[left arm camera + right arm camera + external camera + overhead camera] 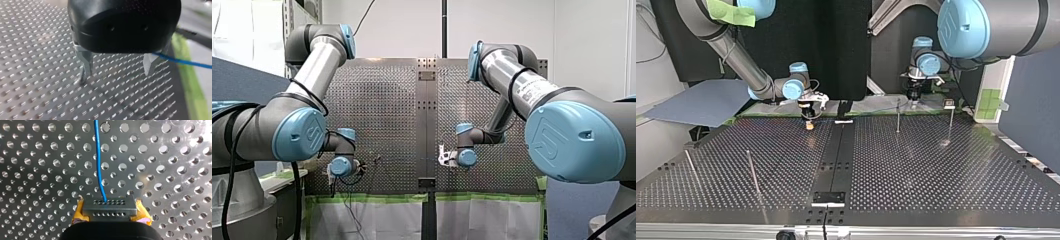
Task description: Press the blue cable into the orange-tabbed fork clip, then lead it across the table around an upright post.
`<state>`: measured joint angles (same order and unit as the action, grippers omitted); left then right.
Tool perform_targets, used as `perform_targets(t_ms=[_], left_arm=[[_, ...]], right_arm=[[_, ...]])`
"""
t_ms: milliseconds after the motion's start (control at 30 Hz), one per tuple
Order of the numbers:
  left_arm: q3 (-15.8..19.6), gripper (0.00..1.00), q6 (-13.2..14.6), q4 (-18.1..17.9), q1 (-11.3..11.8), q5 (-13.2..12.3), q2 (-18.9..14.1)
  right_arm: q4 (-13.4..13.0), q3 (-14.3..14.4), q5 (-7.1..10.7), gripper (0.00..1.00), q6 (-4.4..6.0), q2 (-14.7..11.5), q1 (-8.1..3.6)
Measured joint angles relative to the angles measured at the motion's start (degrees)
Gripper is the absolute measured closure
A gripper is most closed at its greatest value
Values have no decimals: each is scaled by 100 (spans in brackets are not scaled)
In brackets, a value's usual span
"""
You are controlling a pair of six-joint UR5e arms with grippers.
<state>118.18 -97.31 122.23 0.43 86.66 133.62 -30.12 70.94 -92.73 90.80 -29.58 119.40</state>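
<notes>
my left gripper (117, 67) has fingers spread, blue cable (185, 61) beside one; my right gripper (108, 207) pinches it (yellow pads). a post (898, 115) stands close on the perforated table (936, 170).

1. In the front view you get bright, even room light. The wall behind glows pale, and the perforated table (382, 110) reads flat and grey.
2. In the top view, glare streaks the table around the posts (898, 115).
3. In the left wrist view, the holes smear but the black body of my left gripper (118, 65) stays sharp.
4. In the right wrist view, the blue cable (98, 165) is crisp, with soft shadow on one side of it.
</notes>
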Motion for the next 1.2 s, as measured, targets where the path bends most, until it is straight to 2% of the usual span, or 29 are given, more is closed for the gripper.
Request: perform_targets(t_ms=[400,667,967,1200], left_arm=[[187,0,26,567,-13,-80,-53],[412,0,-53,919,-144,-146,-392],[465,0,-22,752,-350,-70,-845],[467,0,-8,672,-427,74,-953]], right_arm=[[5,0,5,98,-6,0,3],[5,-4,8,98,3,0,5],[18,0,29,98,21,1,7],[20,1,75,98,23,2,13]])
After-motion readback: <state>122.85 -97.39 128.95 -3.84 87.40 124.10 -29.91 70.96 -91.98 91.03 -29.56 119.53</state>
